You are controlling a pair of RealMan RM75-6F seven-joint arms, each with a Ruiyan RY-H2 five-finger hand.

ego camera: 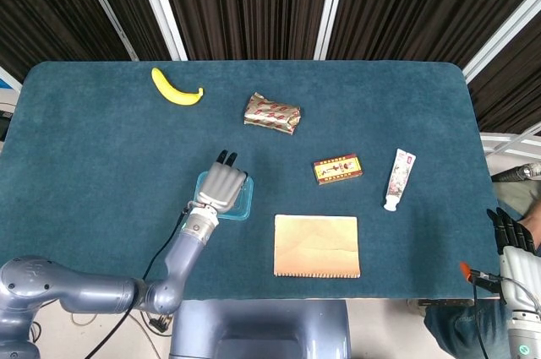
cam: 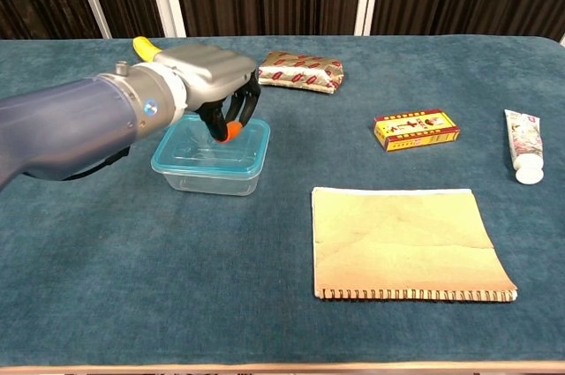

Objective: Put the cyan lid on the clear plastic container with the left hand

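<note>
The cyan lid (cam: 212, 145) is seen seated on the clear plastic container (cam: 214, 176), left of centre on the teal tabletop (cam: 177, 287). In the head view the lidded container (ego camera: 243, 203) is largely covered by the left robot hand (ego camera: 221, 187), only the left, right and near edges of the lid being shown. From the chest view the left robot hand (cam: 212, 84) is found above the far part of the lid, palm down, its fingers (cam: 231, 119) curled downward with an orange tip just over the lid surface. Nothing is gripped between them; whether the lid is actually touched cannot be told.

The right robot hand (ego camera: 510, 232) is glimpsed only in the head view, off the right edge of the tabletop, dark fingers pointing up; whether it is apart or together cannot be told.

A banana (ego camera: 175, 89) is noted at the far left of the tabletop, and a crinkled snack packet (cam: 300, 71) lies just beyond the container. A small red-and-yellow box (cam: 416, 130) is placed right of centre, with a tube (cam: 524, 146) further right, cap toward the near edge. A tan spiral-bound notebook (cam: 406, 243) is laid flat near the front edge, well apart from the container.
</note>
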